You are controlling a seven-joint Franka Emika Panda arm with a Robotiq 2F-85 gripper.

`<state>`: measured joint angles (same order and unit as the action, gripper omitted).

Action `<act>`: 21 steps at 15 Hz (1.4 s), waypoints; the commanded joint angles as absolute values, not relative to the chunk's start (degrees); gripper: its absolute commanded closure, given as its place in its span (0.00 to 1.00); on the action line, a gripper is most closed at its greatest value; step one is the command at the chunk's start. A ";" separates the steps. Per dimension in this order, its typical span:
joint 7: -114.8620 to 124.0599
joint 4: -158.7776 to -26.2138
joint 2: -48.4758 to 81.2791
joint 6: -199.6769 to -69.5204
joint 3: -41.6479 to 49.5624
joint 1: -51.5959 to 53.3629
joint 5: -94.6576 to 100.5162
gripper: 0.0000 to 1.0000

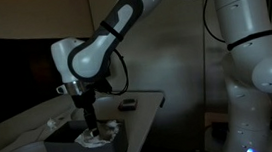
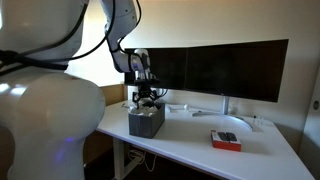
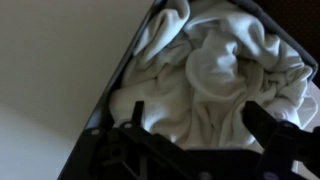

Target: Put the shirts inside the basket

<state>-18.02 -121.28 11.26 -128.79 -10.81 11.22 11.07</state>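
White shirts (image 3: 215, 75) lie bunched inside the dark basket (image 3: 105, 125), filling most of the wrist view. In both exterior views the basket (image 1: 68, 151) (image 2: 145, 122) sits on the white desk with white cloth (image 1: 95, 137) showing at its top. My gripper (image 3: 195, 125) hangs just above the cloth, its two dark fingers spread wide with only loose cloth below them. It reaches down into the basket's mouth in the exterior views (image 1: 88, 119) (image 2: 146, 98). Nothing is held between the fingers.
A white desk (image 2: 200, 150) carries a wide dark monitor (image 2: 225, 68) at the back and a small red and dark box (image 2: 225, 140) to the side. A small dark object (image 1: 129, 104) lies on the desk (image 1: 144, 110) beyond the basket. The robot's white body (image 1: 255, 64) stands close by.
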 commanded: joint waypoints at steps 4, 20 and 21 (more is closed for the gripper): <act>-19.39 -115.32 11.02 -130.30 -12.85 13.03 14.04 0.00; -23.49 -116.01 11.94 -125.63 -16.65 13.12 1.63 0.00; -23.38 -116.26 11.88 -125.21 -16.61 13.08 1.23 0.00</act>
